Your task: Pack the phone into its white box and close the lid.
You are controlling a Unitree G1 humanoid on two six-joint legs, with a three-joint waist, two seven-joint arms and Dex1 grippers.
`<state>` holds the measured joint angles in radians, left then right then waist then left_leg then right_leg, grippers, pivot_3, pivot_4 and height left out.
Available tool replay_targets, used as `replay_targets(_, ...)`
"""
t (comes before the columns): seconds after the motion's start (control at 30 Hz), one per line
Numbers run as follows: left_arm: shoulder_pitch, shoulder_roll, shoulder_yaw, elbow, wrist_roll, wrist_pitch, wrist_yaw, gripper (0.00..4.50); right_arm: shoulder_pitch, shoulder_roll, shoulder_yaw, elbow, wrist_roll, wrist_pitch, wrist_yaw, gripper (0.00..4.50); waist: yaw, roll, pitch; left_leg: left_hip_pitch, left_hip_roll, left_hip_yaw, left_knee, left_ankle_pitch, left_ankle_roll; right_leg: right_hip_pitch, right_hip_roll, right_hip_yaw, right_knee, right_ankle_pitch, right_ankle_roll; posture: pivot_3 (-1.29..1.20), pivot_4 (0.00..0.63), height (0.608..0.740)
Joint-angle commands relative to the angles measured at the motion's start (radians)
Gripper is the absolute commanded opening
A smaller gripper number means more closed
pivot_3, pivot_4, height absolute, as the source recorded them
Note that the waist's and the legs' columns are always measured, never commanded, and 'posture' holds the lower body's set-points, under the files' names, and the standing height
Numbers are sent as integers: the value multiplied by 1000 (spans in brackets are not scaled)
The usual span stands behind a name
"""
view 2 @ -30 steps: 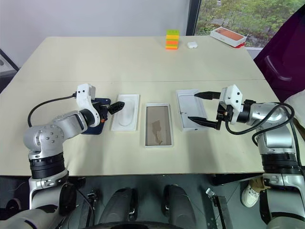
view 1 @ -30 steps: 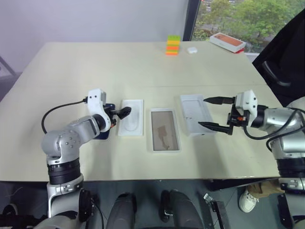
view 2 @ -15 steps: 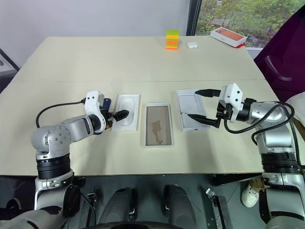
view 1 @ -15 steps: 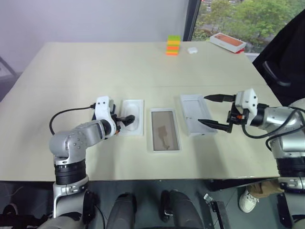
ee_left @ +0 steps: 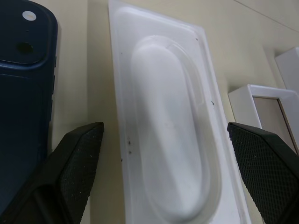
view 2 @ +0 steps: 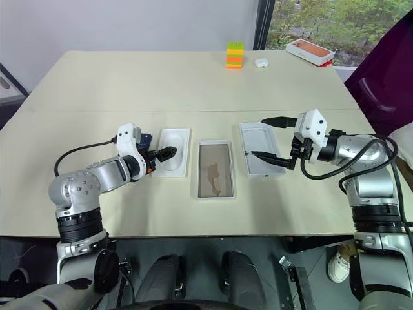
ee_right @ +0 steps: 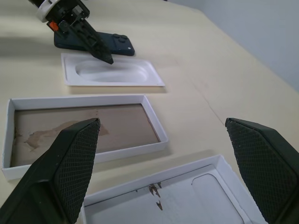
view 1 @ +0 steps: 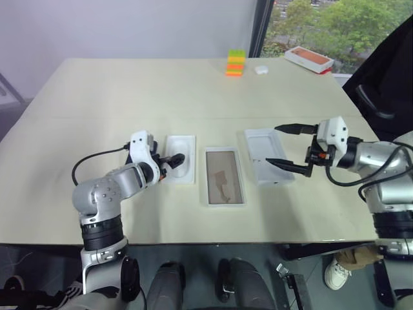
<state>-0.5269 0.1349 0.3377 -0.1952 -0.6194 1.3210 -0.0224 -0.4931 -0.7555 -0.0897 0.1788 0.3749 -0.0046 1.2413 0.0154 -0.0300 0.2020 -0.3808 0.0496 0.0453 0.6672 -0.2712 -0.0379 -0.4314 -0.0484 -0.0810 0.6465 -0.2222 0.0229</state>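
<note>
Beyond beige table (view 1: 129, 97), perhaps window (view 1: 335, 26).

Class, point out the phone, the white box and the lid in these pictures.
phone (ee_left: 23, 88), left wrist view, on its dark back below the camera cluster.
white box (view 1: 223, 177), left eye view, on its tan inner floor.
lid (view 1: 264, 155), left eye view, on its white inside.

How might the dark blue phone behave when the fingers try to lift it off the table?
The phone looks glossy, so it may slip between the fingers. It lies flat on the table, leaving little edge to grip. Its slim, rigid body probably won't flex.
</note>
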Motion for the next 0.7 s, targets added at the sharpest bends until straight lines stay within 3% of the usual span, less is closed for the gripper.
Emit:
replay_targets(0.03, 11, -14, -27, 26, -4, 30, -17, 4223, -24, 1, -11, -26, 8, -9, -5, 4500, 0, 0, 0, 0, 0, 0, 0, 0, 0, 0, 0, 0, 0, 0, 0, 0, 150, 740)
replay_targets(0.1, 17, -12, -29, 24, 1, 38, -14, 3575, -24, 1, -11, -25, 8, -11, -5, 4500, 0, 0, 0, 0, 0, 0, 0, 0, 0, 0, 0, 0, 0, 0, 0, 0, 150, 740)
replay_targets(0.2, 20, -6, -23, 29, 7, 46, -8, 2178, -27, 1, -12, -20, 10, -14, -3, 4500, -1, 0, 0, 0, 0, 0, 0, 0, 0, 0, 0, 0, 0, 0, 0, 0, 150, 740)
replay_targets(0.57, 22, 20, -29, 49, 19, 39, -27, 2178, -27, 2, -16, -10, 10, -27, -2, 4500, -2, 0, 0, 1, 0, 0, 0, 0, 0, 0, 0, 0, 0, 0, 0, 0, 150, 740)
replay_targets(0.67, 30, 9, -20, 41, 12, 45, -27, 1350, -24, 4, -14, -18, 10, -29, -4, 4500, -3, 0, 0, 1, 0, 0, -1, 0, 0, 0, 0, 0, 0, -1, 1, 0, 150, 740)
replay_targets(0.7, 29, 2, -9, 40, 12, 51, -19, 869, -23, 4, -13, -22, 11, -28, -6, 4500, -2, 0, 0, 1, 0, 0, -1, 0, 0, 0, 0, 0, 0, -1, 1, 0, 150, 740)
